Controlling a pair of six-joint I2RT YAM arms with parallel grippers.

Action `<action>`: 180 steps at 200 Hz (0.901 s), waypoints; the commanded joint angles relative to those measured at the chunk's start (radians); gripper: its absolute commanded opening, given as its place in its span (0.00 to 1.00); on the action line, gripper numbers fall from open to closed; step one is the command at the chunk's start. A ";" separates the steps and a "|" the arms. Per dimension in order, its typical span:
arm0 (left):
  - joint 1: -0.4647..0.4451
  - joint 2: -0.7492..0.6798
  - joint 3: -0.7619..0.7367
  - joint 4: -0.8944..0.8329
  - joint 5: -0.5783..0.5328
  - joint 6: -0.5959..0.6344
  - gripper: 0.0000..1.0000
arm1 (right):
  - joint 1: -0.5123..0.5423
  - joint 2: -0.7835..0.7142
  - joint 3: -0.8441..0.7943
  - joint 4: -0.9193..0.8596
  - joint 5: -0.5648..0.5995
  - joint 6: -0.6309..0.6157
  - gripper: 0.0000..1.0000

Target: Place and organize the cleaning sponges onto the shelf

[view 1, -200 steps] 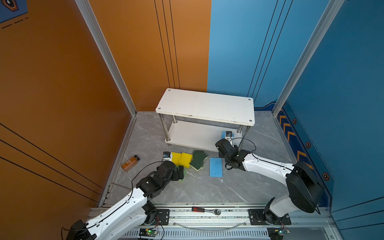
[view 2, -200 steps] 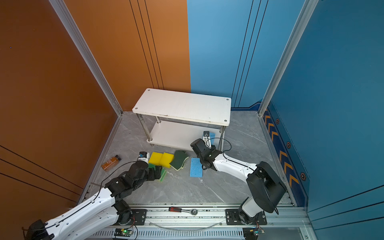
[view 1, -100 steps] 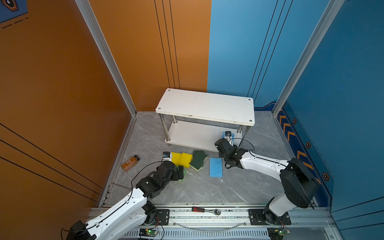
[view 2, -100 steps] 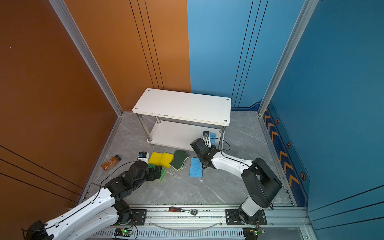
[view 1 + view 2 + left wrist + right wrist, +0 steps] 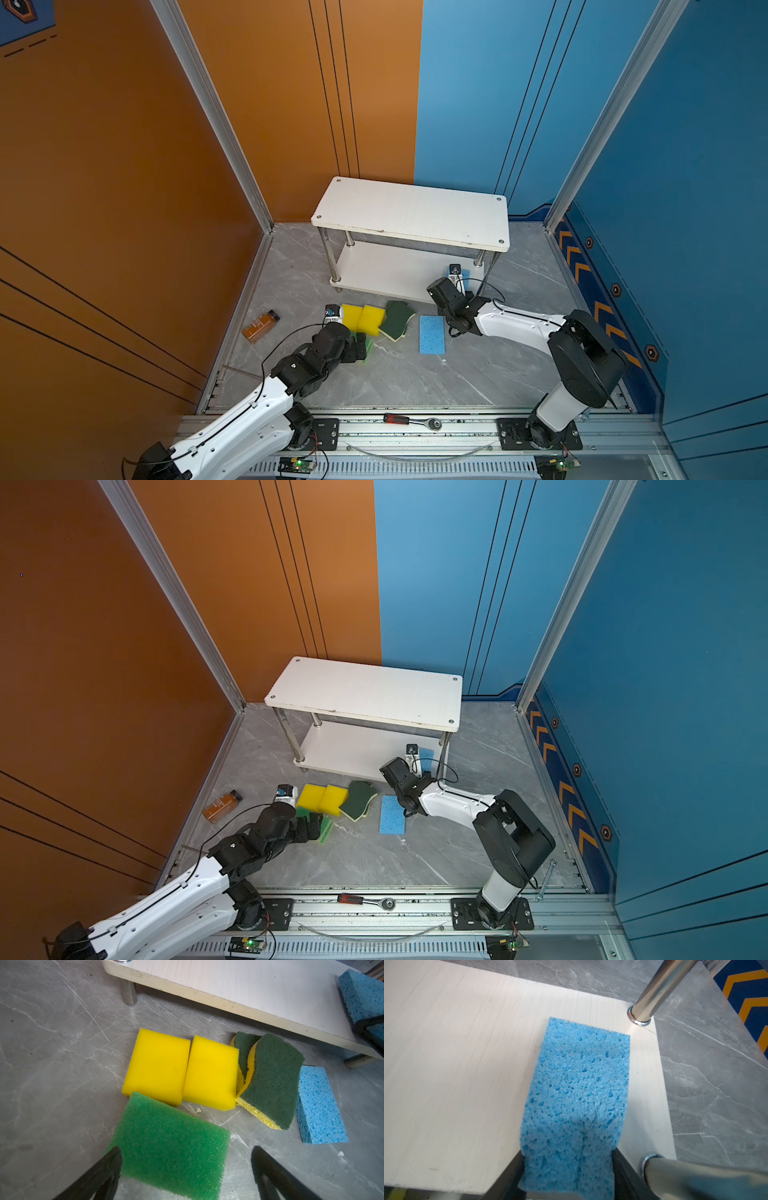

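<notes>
The right end effector [image 5: 568, 1151] has eased its pinched blue sponge [image 5: 581, 1084] over the shelf's [image 5: 411, 216] lower right end; release is due. The left end effector [image 5: 186, 1149] straddles a green sponge [image 5: 166, 1136], wide open.

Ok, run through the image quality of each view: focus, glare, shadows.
Right wrist view: the light blue porous sponge goes soft and shadowed near the right claw, and the shiny metal post glares. Left wrist view: the left claw is blurred, the plain yellow sponge blocks sharp. Both top views: sharp, evenly lit, the white two-tier shelf shading its lower board.
</notes>
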 commanded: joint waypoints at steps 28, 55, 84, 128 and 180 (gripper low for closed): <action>0.010 -0.019 0.027 -0.041 -0.005 -0.011 0.98 | -0.004 0.037 0.014 -0.006 0.013 0.033 0.57; 0.011 -0.019 0.032 -0.048 -0.006 -0.013 0.98 | -0.003 0.039 0.012 -0.002 -0.002 0.006 0.58; 0.011 -0.019 0.030 -0.049 -0.006 -0.019 0.98 | -0.004 0.030 0.005 -0.003 -0.010 -0.020 0.58; 0.010 -0.020 0.030 -0.049 -0.003 -0.021 0.98 | -0.011 0.012 -0.029 0.016 -0.018 -0.022 0.59; 0.011 -0.025 0.026 -0.051 -0.006 -0.021 0.98 | -0.046 -0.005 -0.059 0.026 -0.033 -0.030 0.60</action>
